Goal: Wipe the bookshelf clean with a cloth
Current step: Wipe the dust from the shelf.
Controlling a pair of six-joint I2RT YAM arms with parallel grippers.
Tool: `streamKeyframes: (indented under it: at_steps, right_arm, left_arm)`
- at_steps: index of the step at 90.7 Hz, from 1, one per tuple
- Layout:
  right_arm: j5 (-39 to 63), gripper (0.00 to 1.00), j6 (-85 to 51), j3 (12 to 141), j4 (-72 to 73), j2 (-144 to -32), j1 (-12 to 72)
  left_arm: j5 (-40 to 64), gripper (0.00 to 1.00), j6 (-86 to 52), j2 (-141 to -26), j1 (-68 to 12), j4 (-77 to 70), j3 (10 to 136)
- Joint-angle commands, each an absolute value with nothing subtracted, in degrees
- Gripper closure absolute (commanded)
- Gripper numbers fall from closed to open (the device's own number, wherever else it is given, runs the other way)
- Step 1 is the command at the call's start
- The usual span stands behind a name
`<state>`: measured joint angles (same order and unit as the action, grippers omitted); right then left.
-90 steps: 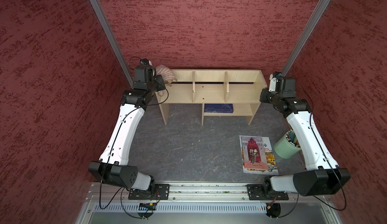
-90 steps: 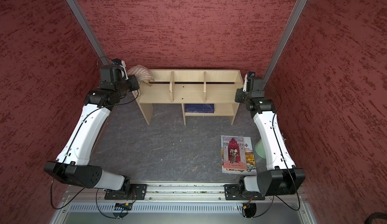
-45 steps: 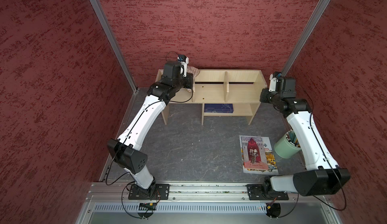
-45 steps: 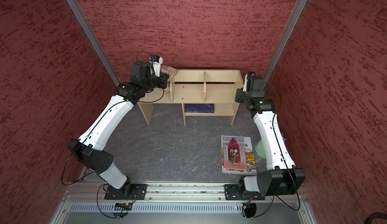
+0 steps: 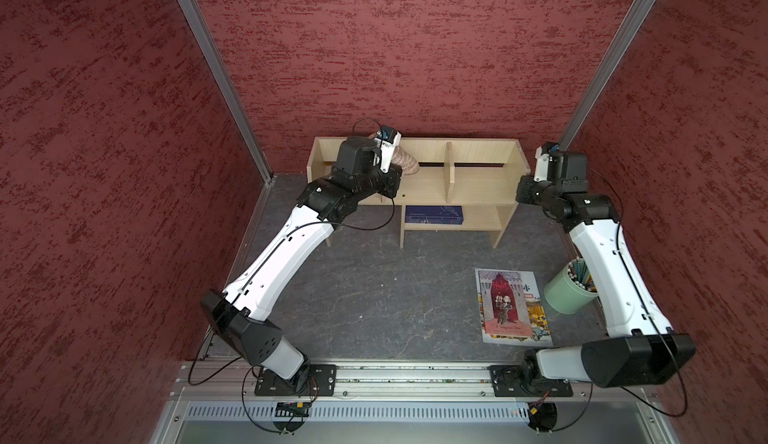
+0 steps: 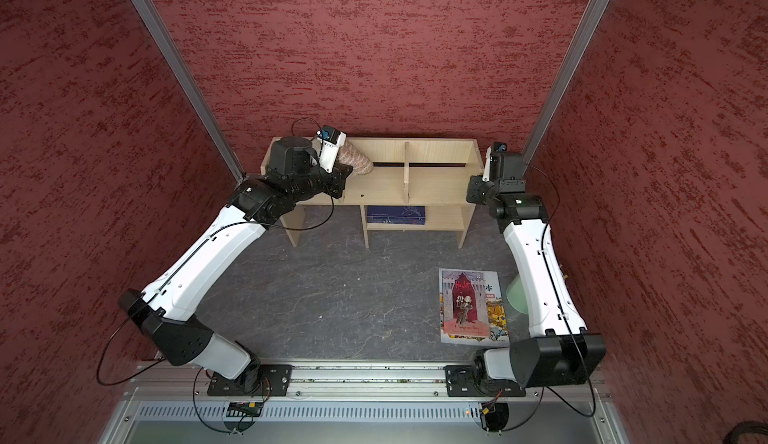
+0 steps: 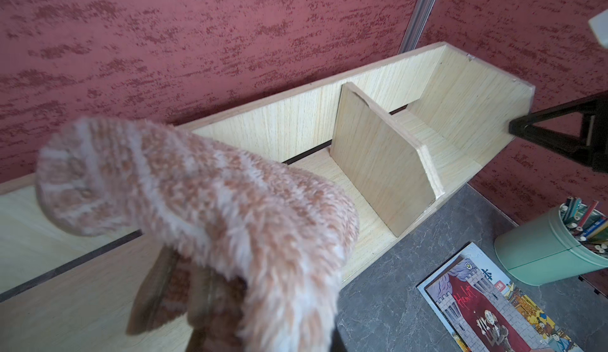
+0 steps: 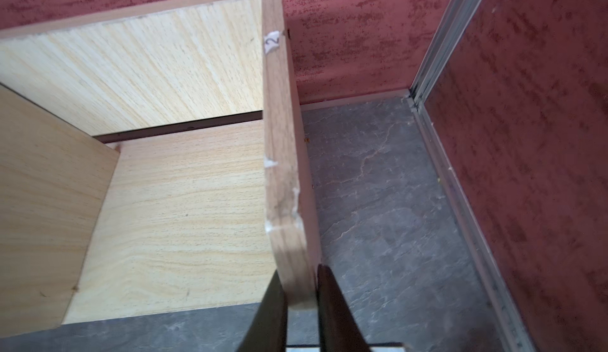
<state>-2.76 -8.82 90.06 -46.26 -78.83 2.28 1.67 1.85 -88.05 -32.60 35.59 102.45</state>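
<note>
Left wrist view: the cloth (image 7: 204,208), fuzzy and tan with pale stripes, is draped over the left gripper (image 7: 179,292). The jaws are clenched on a fold of it underneath. The rag hangs over the top board of the bookshelf (image 7: 296,126), and whether it touches the wood cannot be told from here. In both top views the left arm (image 5: 282,263) reaches from the near rail to the left part of the shelf unit, with its wrist above the top board. The cloth shows just past the wrist, near the dark slot at the foot of the back board (image 5: 478,151). It sits between the left side panel (image 5: 314,163) and the one upright divider (image 5: 447,172) that is in sight. Below the top board, a blue book (image 5: 433,213) lies flat on the small lower shelf. On the grey floor (image 5: 374,288), in front of the shelf and to the right, a picture book (image 5: 509,305) with a red cover lies face up. Just beside it, further right, stands a green cup (image 5: 569,296) of pencils, partly hidden behind the right arm (image 5: 611,271). That arm runs up the right side to the far right end of the bookshelf, where the right gripper (image 8: 300,278) sits. In the right wrist view its jaws stand one on each side of the front edge of the right side panel (image 8: 279,169), close against the wood. Whether they pinch the panel or stand slack around it cannot be told.
</note>
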Motion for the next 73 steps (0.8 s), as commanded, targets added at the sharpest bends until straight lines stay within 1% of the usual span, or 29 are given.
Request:
streamKeyframes:
  at_steps: [1, 10, 19, 28, 37, 41, 51, 62, 73]
  right_arm:
    - [-5.8, 0.54, -10.2, 95.8, -49.04, -76.49, 2.09]
    - [-2.14, 0.35, -10.45, 98.99, -50.29, -74.34, 2.1]
    - [10.02, 0.17, -10.06, 100.72, -48.72, -71.7, 3.42]
    - [21.68, 0.1, -11.83, 100.82, -44.3, -69.6, 5.63]
    - [31.72, 0.06, -16.09, 99.96, -38.22, -68.99, 8.67]
    - [34.08, 0.05, -17.55, 99.81, -35.45, -69.29, 10.74]
    - [35.23, 0.06, -18.48, 101.16, -32.89, -71.02, 16.29]
    - [38.33, 0.09, -17.63, 102.46, -32.86, -72.79, 21.3]
    - [37.37, 0.12, -17.68, 101.87, -32.44, -73.62, 24.37]
  left_arm:
    - [3.67, 1.0, 2.22, -84.87, -33.07, 33.97, 104.76]
    - [9.08, 1.0, 1.64, -83.1, -32.96, 33.04, 104.66]
    - [15.46, 1.0, 1.03, -81.93, -32.71, 32.3, 104.56]
    - [21.89, 1.0, -0.84, -81.14, -31.97, 30.68, 103.97]
    - [27.77, 1.0, -2.19, -80.87, -31.47, 29.33, 103.3]
    - [30.03, 1.0, -2.38, -80.94, -31.47, 29.21, 103.2]
    - [32.89, 1.0, -2.8, -80.73, -31.47, 29.04, 102.69]
    - [32.69, 1.0, -3.53, -80.5, -31.1, 28.7, 102.23]
    - [33.77, 1.0, -4.24, -80.49, -30.59, 28.2, 101.97]
